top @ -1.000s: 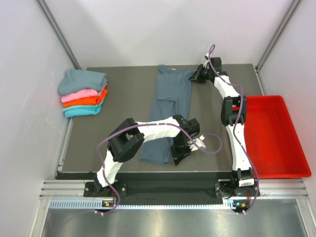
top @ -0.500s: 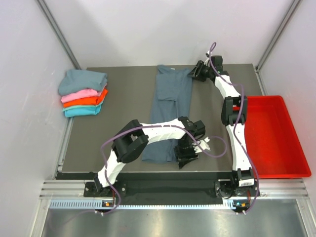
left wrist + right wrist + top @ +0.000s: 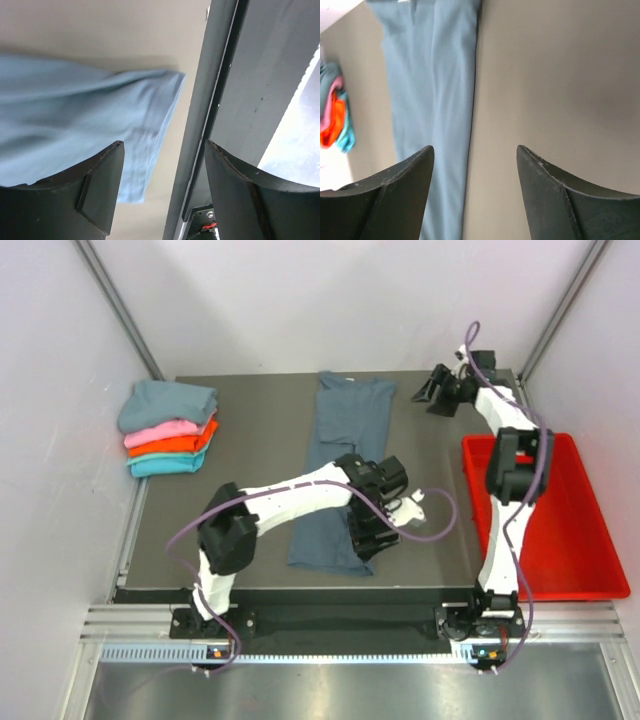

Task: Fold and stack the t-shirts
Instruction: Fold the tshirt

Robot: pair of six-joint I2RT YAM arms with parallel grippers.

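A slate blue-grey t-shirt (image 3: 340, 465) lies in the middle of the table as a long narrow strip, collar end at the far side. My left gripper (image 3: 363, 538) hovers open over its near right corner; in the left wrist view that corner (image 3: 145, 130) lies flat under the open left gripper (image 3: 162, 146), with nothing gripped. At the far right my right gripper (image 3: 428, 396) is open and apart from the shirt. In its wrist view the strip (image 3: 432, 100) runs past the left finger of the empty right gripper (image 3: 475, 150). A stack of folded t-shirts (image 3: 168, 428) sits far left.
A red plastic tray (image 3: 575, 530) lies right of the table, beside the right arm. The table's dark front rail (image 3: 222, 90) runs close to the left gripper. The stack of folded t-shirts (image 3: 335, 115) shows at the left edge of the right wrist view.
Both grippers have opened and let go of the shirt's right edge. The right gripper has swung right, away from the collar end. The left gripper has shifted slightly by the near corner.
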